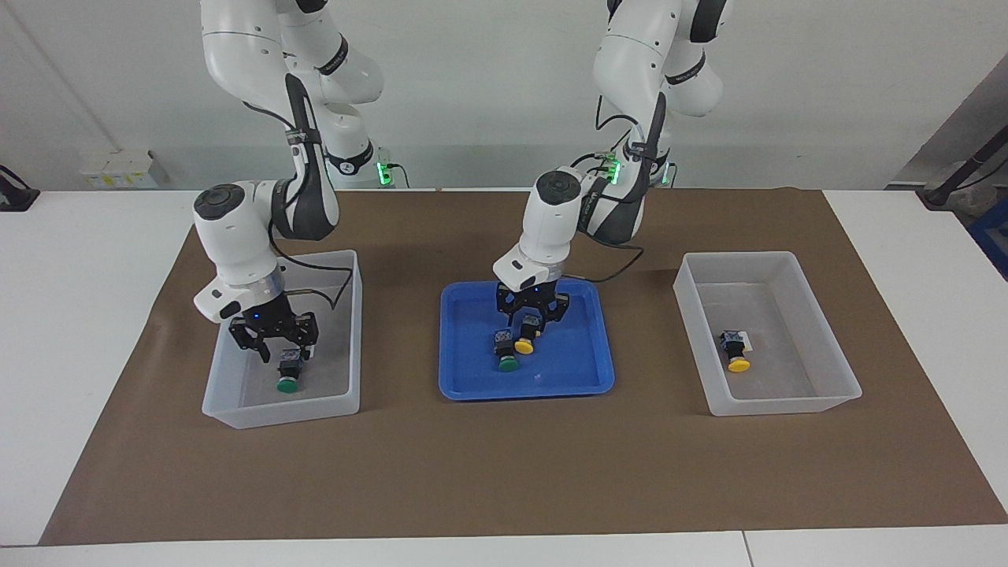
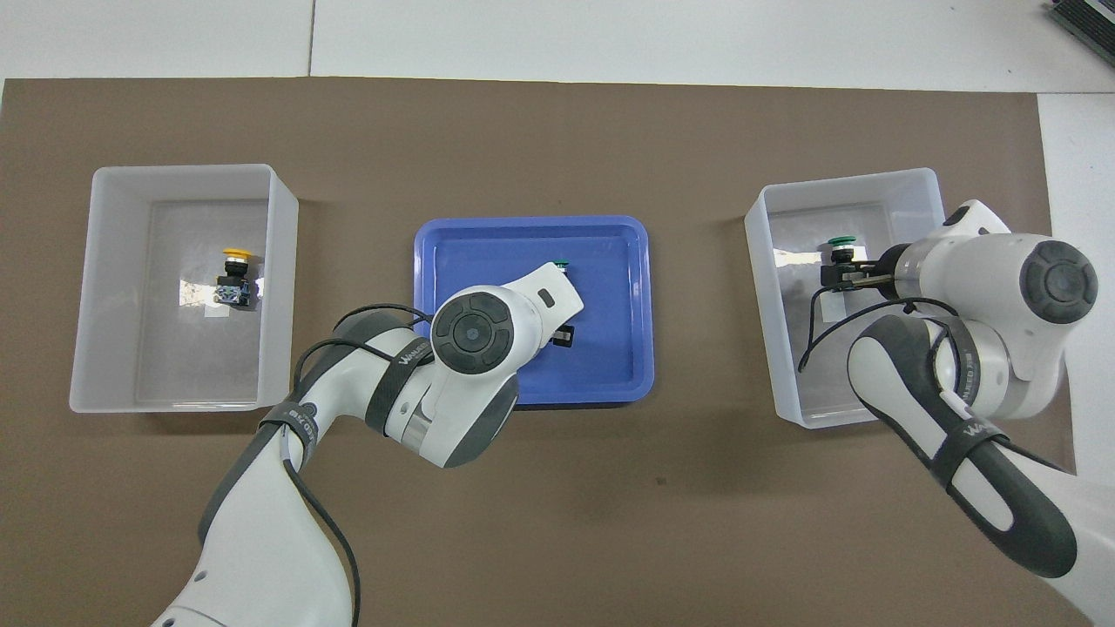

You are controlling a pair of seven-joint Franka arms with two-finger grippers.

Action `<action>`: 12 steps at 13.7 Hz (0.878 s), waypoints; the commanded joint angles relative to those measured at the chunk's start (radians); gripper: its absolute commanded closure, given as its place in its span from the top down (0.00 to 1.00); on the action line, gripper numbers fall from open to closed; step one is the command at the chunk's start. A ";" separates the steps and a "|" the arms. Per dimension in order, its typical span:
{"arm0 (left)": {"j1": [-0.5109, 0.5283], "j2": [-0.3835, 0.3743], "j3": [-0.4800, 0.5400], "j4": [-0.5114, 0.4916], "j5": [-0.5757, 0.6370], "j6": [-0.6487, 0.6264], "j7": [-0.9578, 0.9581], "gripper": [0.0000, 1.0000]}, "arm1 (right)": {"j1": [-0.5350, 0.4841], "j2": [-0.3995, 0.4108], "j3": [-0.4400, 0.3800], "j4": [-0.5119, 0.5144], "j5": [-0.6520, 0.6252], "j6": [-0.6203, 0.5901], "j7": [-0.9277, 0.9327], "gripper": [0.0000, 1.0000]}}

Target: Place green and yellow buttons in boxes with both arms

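In the facing view we see the right gripper [image 1: 274,340] inside the translucent whitish plastic bin [image 1: 236,409] at the right arm's end, jaws spread, just above a green-capped push button [image 1: 288,376] resting on the bin floor. The left gripper [image 1: 532,313] is low over the shallow blue tray [image 1: 465,378], its fingers straddling a yellow-capped button [image 1: 526,340]; whether they clamp it we cannot tell. A second green button [image 1: 505,354] lies touching beside it. The other bin [image 1: 835,394] holds a yellow button [image 1: 735,351].

From overhead, the left arm's wrist [image 2: 475,335] hides most of the tray's [image 2: 610,383] contents.
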 commanded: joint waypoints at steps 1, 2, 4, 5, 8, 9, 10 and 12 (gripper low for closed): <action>-0.014 -0.007 0.016 -0.021 -0.011 0.027 0.025 0.39 | -0.002 -0.034 0.014 0.033 -0.011 -0.062 -0.008 1.00; -0.013 -0.007 0.016 -0.021 -0.011 0.025 0.025 0.31 | -0.001 -0.048 0.015 0.056 -0.011 -0.114 -0.008 1.00; -0.008 -0.007 0.016 -0.021 -0.011 0.017 0.025 0.13 | 0.027 -0.079 0.017 0.103 -0.004 -0.211 -0.005 1.00; -0.005 -0.007 0.018 -0.020 -0.011 0.016 0.025 0.04 | 0.031 -0.091 0.017 0.117 0.002 -0.237 -0.005 1.00; 0.002 -0.006 0.018 0.005 -0.011 -0.003 0.022 0.00 | 0.068 -0.118 0.029 0.166 0.003 -0.307 0.067 1.00; 0.007 -0.007 0.019 0.018 -0.013 -0.019 0.022 0.00 | 0.085 -0.119 0.030 0.191 0.002 -0.332 0.107 1.00; 0.027 -0.015 0.019 0.040 -0.013 -0.045 0.022 0.00 | 0.106 -0.117 0.030 0.202 0.002 -0.337 0.136 1.00; 0.074 -0.040 0.019 0.107 -0.011 -0.161 0.028 0.00 | 0.166 -0.117 0.030 0.206 0.002 -0.335 0.219 1.00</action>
